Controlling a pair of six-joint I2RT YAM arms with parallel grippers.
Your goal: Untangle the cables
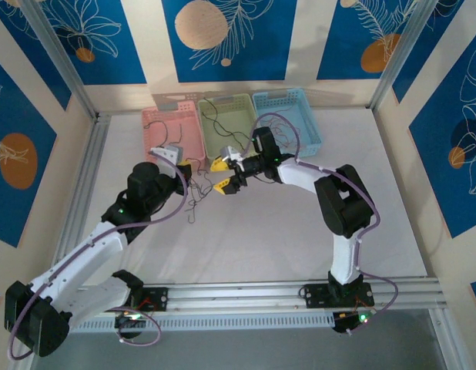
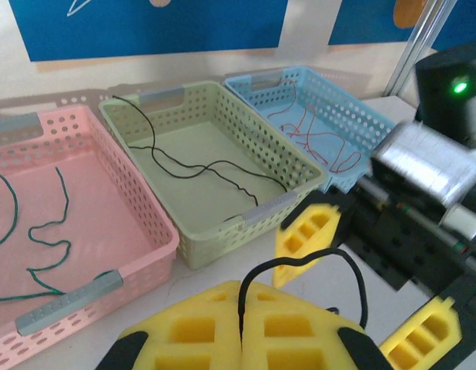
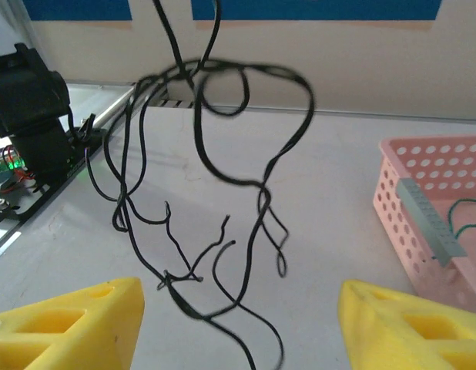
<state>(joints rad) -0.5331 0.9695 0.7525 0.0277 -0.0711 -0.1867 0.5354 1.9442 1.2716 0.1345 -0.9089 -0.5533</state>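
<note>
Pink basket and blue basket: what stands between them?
The green basket stands between the pink basket and the blue basket, with one dark cable inside; the left wrist view shows it.

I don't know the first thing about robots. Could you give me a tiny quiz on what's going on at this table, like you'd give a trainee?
1. Multiple choice: what colour is the wire lying in the pink basket? A red, B green, C black.
2. True or false: the right gripper is clamped shut on the black tangle.
3. Short answer: which gripper holds the tangle up?

Key
1. B: a green wire lies there.
2. False: its yellow fingers stand wide apart, with the tangle hanging between them.
3. The left gripper, shut on a black strand.
</note>
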